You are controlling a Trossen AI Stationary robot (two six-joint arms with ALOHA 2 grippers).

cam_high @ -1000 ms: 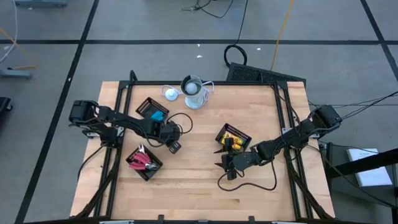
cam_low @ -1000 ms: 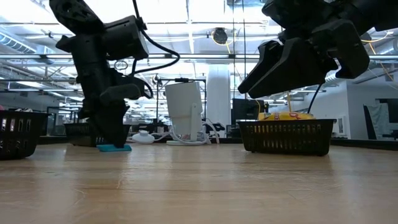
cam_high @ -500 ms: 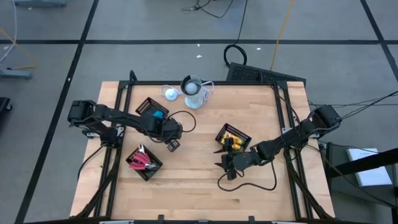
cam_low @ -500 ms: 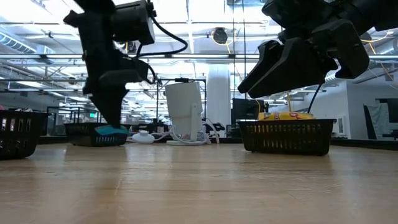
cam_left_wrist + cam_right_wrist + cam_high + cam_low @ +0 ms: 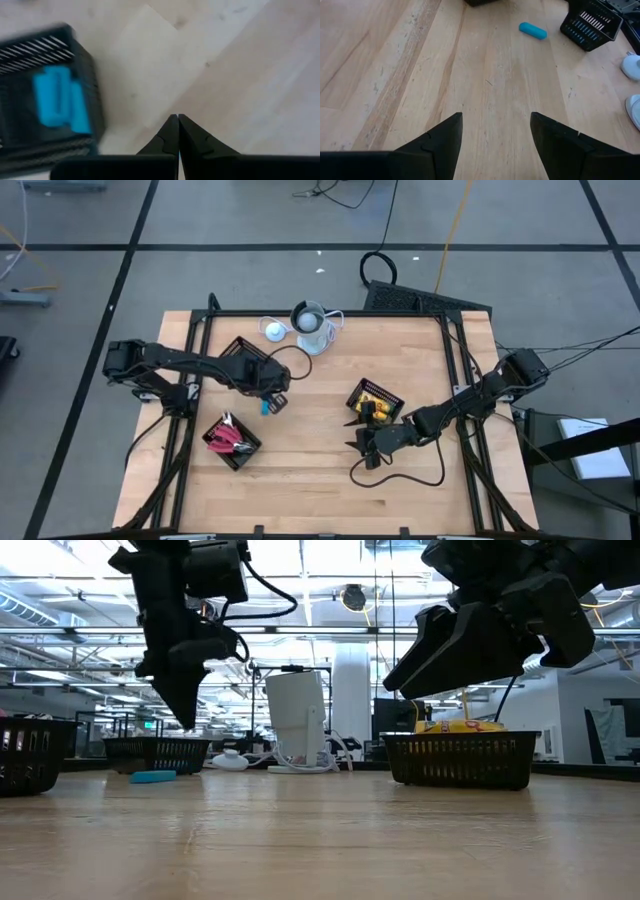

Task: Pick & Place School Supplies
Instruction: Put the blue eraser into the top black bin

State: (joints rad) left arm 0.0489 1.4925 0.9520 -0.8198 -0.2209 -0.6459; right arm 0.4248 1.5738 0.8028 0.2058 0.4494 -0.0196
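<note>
Robotics lab or test hall, large and open-plan. Grey floor [image 5: 250, 275] marked off by dark tape lines into big squares, seen across the upper part of the high view. Loose cables [image 5: 345, 190] trailing at top centre, a yellow cord [image 5: 455, 220] running toward the wooden table [image 5: 320, 470]. Black metal frame [image 5: 195, 350] bolted around the tabletop. In the low view, rows of ceiling strip lights [image 5: 320, 575] across the upper frame, a white pillar [image 5: 352, 690] at centre, and desks with equipment [image 5: 600, 730] far right.
</note>
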